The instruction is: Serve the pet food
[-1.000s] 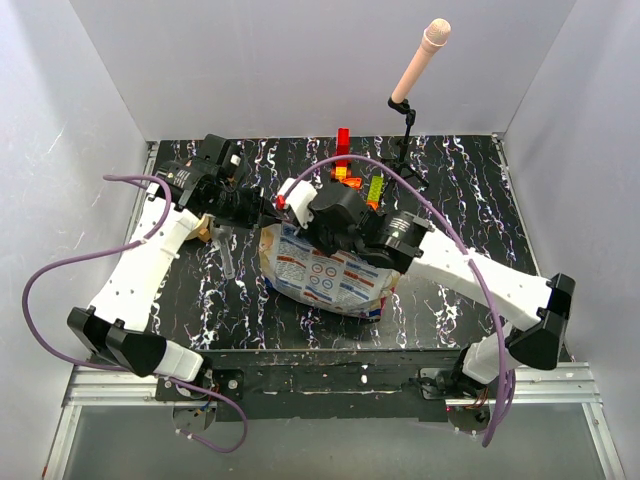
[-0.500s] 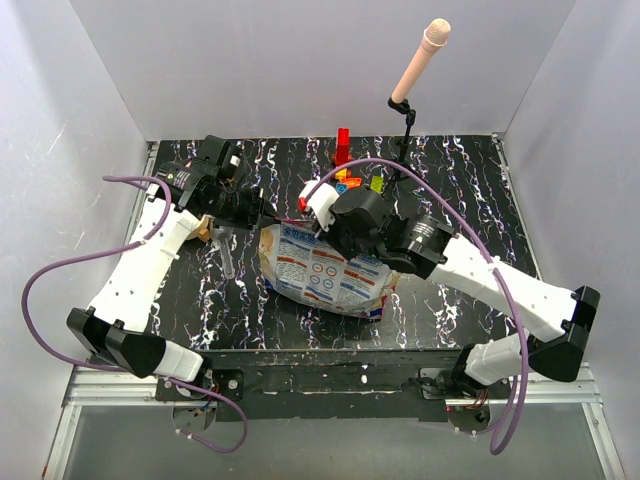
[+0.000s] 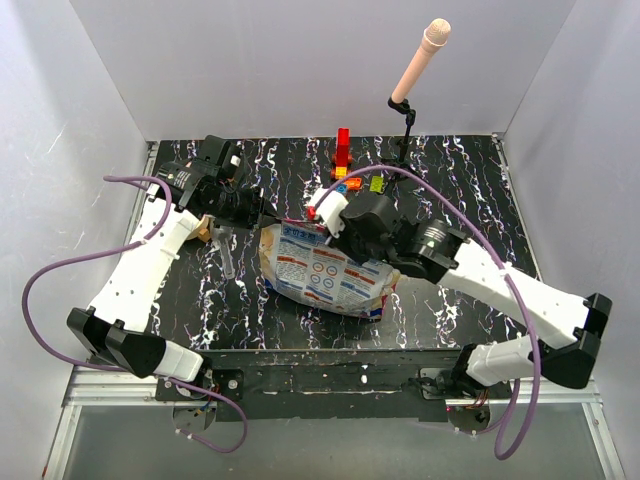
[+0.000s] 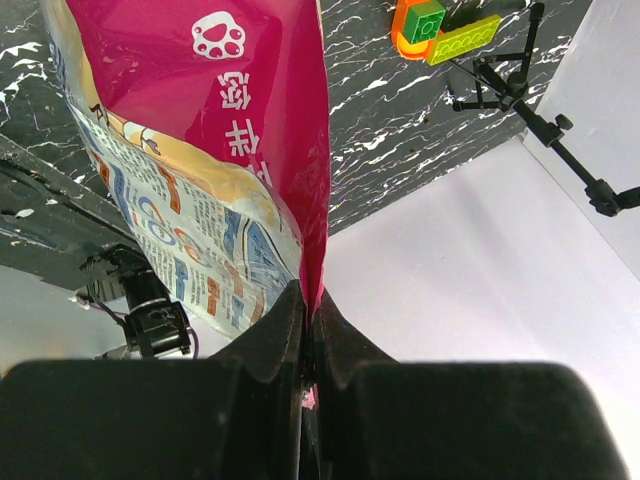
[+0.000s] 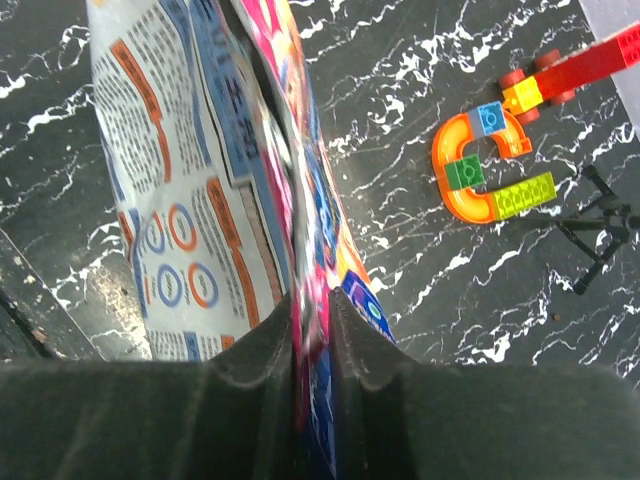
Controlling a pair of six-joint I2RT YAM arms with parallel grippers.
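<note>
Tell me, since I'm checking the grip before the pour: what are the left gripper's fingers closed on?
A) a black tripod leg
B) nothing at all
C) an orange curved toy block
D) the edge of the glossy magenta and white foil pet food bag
D: the left wrist view shows the left gripper pinched shut on the thin edge of the glossy magenta and white foil pet food bag, with the orange curved toy block lying well away from it.

A lab test cell: white panel walls [image 3: 300,60], marbled table [image 3: 470,180], microphone [image 3: 434,38] on stand.
</note>
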